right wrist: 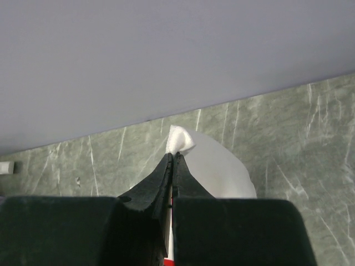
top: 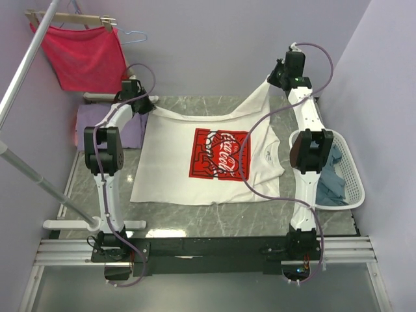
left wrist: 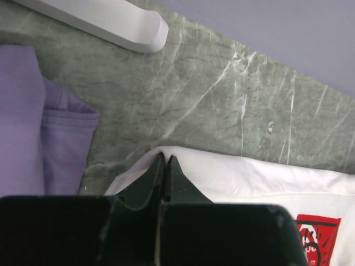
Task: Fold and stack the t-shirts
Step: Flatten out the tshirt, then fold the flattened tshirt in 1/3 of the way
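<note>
The left jaws and right jaws were shut tight on the far corners of the white t-shirt (top: 162, 169), which lay spread on the counter (top: 195, 224), probably to pull it flat for folding.

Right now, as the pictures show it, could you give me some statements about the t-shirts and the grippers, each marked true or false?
1. The left gripper and the right gripper are both shut on the white t-shirt. True.
2. The lavender t-shirt lies in the basket. False: it lies on the table, at the left; the grey-blue t-shirt is in the basket.
3. The red print faces up. True.
4. The white t-shirt is already folded. False: it is spread out.
</note>
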`<state>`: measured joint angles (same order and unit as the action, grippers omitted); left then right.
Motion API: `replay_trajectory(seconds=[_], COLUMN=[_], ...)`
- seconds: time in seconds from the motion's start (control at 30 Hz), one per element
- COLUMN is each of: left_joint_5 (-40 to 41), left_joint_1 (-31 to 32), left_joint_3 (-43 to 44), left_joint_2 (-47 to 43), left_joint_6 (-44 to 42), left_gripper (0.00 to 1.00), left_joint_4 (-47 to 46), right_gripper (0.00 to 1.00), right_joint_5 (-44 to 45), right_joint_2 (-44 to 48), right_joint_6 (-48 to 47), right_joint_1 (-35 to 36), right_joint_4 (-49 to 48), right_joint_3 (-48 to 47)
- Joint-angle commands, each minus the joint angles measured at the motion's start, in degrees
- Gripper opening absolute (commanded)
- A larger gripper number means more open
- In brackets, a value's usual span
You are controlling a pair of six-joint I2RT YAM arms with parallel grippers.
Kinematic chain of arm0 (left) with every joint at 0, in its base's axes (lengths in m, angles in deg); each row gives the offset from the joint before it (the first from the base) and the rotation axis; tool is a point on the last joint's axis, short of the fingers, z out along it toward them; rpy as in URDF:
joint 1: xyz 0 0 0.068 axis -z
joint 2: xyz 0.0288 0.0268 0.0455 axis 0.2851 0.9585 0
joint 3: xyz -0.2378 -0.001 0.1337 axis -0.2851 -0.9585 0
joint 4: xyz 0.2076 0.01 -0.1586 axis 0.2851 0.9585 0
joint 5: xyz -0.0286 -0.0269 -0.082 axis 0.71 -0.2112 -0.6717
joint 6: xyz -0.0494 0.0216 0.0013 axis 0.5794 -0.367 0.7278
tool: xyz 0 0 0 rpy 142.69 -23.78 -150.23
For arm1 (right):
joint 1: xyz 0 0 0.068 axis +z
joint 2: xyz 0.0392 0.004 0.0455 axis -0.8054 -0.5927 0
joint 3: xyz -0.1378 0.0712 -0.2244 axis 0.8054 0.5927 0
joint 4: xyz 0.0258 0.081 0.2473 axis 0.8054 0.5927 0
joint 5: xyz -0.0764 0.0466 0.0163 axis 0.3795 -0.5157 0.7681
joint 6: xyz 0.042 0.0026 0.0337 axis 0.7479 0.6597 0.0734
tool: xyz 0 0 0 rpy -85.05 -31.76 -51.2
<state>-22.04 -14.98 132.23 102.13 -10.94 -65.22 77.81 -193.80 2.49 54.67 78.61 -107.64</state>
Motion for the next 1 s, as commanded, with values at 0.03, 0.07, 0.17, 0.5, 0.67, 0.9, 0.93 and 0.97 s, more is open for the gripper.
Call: replay_trajectory(seconds=[0.03, 0.07, 0.17, 0.5, 0.67, 0.9, 0.93, 0.97], left_joint_5=[-3.74, -3.65, -4.61, -4.63, -2.07, -1.9, -1.89, -1.02], left_joint_1=[-0.62, -0.62, -0.62, -0.62, -0.71, -1.23, -1.23, -1.23], left_joint_3=[-5.83, -7.78, -15.34, -25.9, -25.29, -25.56, -25.82, -26.17], left_joint_2=[-6.68, -8.08, -13.45, -23.82, -24.09, -21.73, -21.63, -21.63], left_joint_6=[1.45, 1.1, 1.28, 1.89, 0.49, -0.04, -0.39, -0.39], left_gripper=[0.01, 0.01, 0.01, 0.01, 0.01, 0.01, 0.01, 0.01], left_joint_4=[-4.42, -4.59, -5.99, -6.88, -3.02, -0.21, 0.15, 0.33], right_gripper=[0.0, 0.0, 0.0, 0.0, 0.0, 0.0, 0.0, 0.0], right_joint_5=[-3.36, -3.36, -4.15, 1.37, 5.51, 8.86, 8.86, 8.42], right_joint_2=[10.77, 12.79, 20.35, 37.84, 39.08, 38.74, 38.82, 39.0], right_joint_6=[1.83, 1.92, 2.45, 0.96, 0.69, 3.33, 3.5, 3.59], right_joint_1=[-0.14, -0.22, -0.14, 0.21, 0.13, 0.13, 0.3, 0.39], right_joint_4=[-4.35, -4.7, -6.29, -6.64, 0.2, 4.6, 4.96, 5.83], right_joint_3=[14.96, 21.17, 31.91, 47.33, 46.46, 51.82, 53.48, 54.27])
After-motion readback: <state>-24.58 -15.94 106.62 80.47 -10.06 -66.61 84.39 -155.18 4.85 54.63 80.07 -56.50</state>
